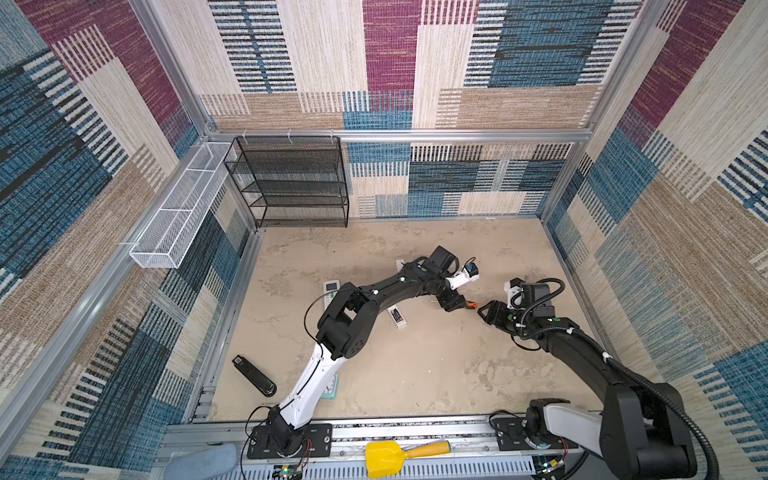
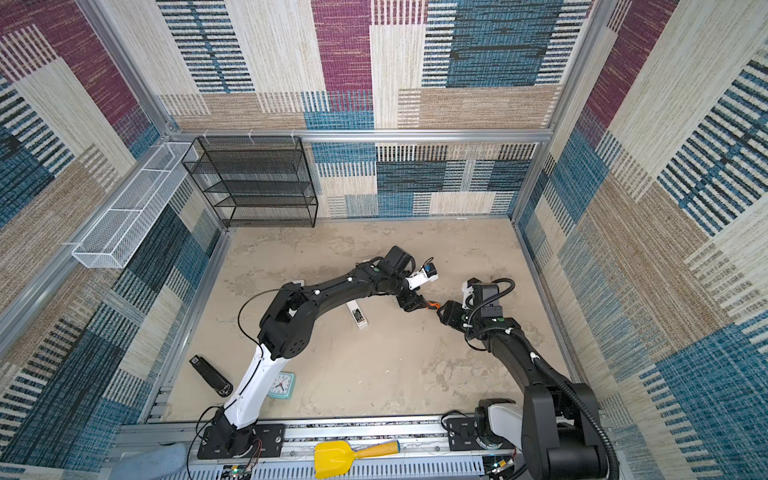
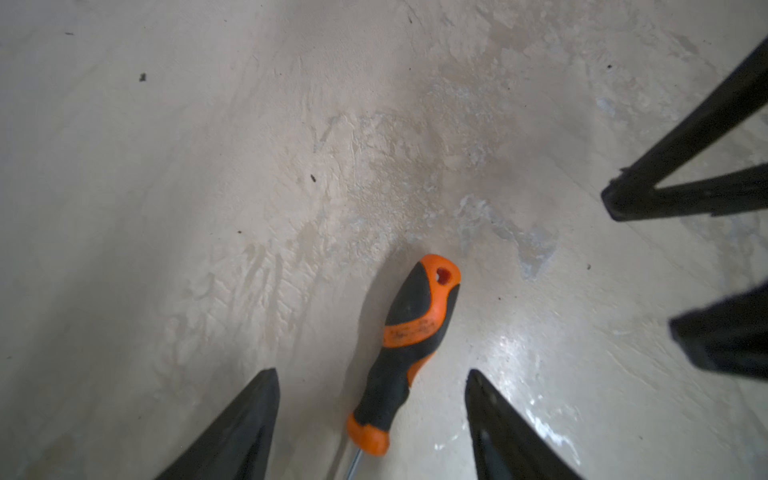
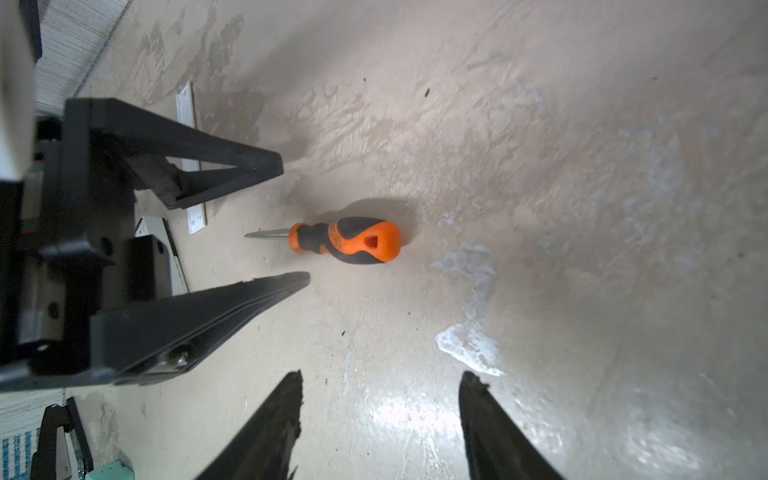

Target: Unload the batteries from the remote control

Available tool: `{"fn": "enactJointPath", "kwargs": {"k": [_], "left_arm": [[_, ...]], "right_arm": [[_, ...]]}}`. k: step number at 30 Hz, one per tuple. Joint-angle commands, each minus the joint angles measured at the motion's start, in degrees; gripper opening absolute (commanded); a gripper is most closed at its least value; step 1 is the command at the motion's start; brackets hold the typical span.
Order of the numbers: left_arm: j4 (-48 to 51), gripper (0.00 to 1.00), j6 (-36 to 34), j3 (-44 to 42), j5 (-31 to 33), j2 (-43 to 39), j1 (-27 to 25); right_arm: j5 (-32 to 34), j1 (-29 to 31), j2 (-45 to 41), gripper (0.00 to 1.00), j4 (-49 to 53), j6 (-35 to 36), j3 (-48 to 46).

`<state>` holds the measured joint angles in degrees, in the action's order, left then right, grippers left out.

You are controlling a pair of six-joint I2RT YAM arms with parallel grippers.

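While screwdriver [image 3: 409, 332] lies free, we find left end effector [image 3: 371, 370] astride it and right end effector [image 4: 382, 374] both open, empty. Step, we judge: tool pickup; next, left clamps handle.

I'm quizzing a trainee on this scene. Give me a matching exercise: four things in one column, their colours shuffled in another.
Things:
1. screwdriver
2. clock
3. scoop
4. basket

Colours:
A. white
B. yellow
C. orange and black
D. teal

Pairs: 1-C, 2-D, 3-B, 4-A
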<state>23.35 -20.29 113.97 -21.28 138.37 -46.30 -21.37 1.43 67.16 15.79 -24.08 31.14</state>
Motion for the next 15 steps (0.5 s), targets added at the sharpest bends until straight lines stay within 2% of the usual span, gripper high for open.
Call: {"fn": "enactJointPath", "kwargs": {"k": [1,11,13,15], "left_arm": [[9.36,0.73,-1.08,5.02,-0.16,2.71,-0.60],[12.67,0.69,2.73,8.53,1.59,6.26,-2.21],[13.38,0.65,3.90,9.72,1.71,7.13,-2.30],[13.39,0.55,5.18,9.94,2.02,7.23,-2.54]], "right_arm": [[-1.58,-0.11,-0.47,0.62,-2.78,0.51,-0.28],[-1.84,-0.38,-0.79,0.62,-2.92,1.04,-0.19],[-1.62,-0.31,-1.58,0.62,-2.63,0.85,-0.50],[-1.39,-0.46,-2.55,0.62,-2.57,0.46,-0.93]]}}
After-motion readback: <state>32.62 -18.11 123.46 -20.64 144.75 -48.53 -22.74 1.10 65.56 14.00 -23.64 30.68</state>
